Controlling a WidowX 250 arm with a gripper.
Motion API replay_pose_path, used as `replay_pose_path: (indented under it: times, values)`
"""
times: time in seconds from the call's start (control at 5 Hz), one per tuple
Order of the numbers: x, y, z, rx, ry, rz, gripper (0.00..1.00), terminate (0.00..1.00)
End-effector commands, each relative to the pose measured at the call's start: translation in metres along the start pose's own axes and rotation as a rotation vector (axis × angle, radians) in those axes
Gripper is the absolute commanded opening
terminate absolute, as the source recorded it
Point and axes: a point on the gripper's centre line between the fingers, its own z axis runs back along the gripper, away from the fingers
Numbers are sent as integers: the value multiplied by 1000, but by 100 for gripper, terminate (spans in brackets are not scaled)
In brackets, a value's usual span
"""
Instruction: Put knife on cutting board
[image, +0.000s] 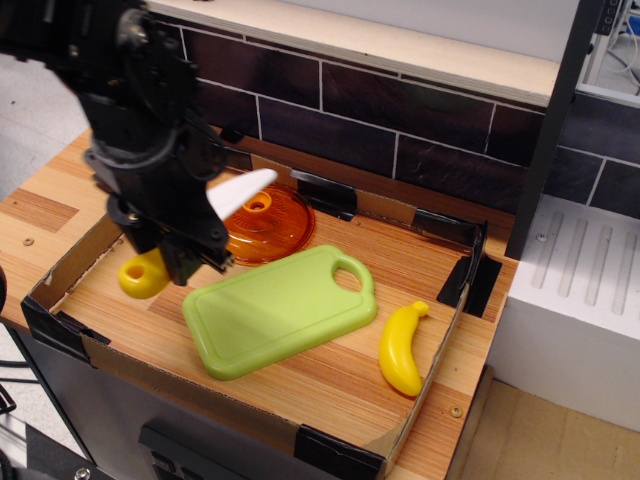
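My black gripper (180, 250) is shut on the knife (235, 192) and holds it in the air above the left part of the tray. The knife's white blade sticks out to the upper right, over the edge of the orange lid. Its rounded yellow handle (142, 277) hangs out at the lower left. The light-green cutting board (280, 312) lies flat in the middle of the tray, just right of and below the gripper, with its oval handle hole (350, 277) at the far right corner. Nothing lies on the board.
A round orange translucent lid (268, 225) lies behind the board. A yellow toy banana (401, 349) lies to the right of the board. Low cardboard walls (440, 340) ring the wooden tray. A dark tiled wall (400, 120) stands behind.
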Motion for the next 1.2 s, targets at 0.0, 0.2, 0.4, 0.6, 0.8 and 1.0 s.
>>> replay_pose_path:
  times: [0.0,0.2,0.4,0.6,0.8,1.0]
  values:
    - [8,-12,1,-44,-51,-225,0,0]
    - [15,-23,-13,-34,22,-255,0,0]
    - [19,-30,-21,-48,30,-254,0,0]
    - [16,-36,-25,-41,10,-242,0,0]
    - [15,-36,-25,-25,4,-224,100,0]
    - [13,-32,-25,-45,28,-216,100,0]
